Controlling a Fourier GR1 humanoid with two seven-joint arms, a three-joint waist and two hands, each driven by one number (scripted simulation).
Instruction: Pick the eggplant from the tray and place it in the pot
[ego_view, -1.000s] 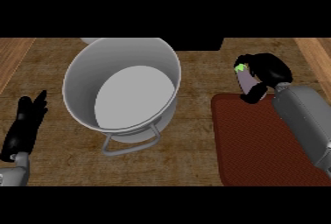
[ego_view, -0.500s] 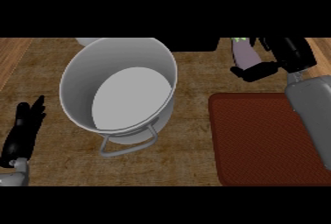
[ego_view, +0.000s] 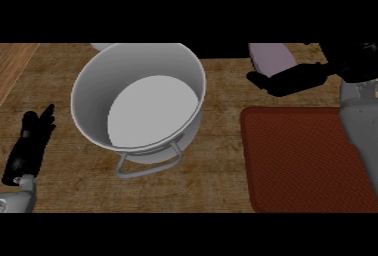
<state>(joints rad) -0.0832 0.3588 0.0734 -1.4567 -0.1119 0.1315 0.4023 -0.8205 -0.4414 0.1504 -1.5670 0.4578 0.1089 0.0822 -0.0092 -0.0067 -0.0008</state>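
My right hand (ego_view: 295, 80) curled round the eggplant (ego_view: 272, 57), far right, clear beyond the tray (ego_view: 295, 160), lined up to cross left to the pot (ego_view: 140, 100). Left hand (ego_view: 33, 137) rests spread, near-left.

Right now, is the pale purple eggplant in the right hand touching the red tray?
Apart. The head view shows the pale purple eggplant held by the black right hand beyond the red tray, with wooden counter visible between them.
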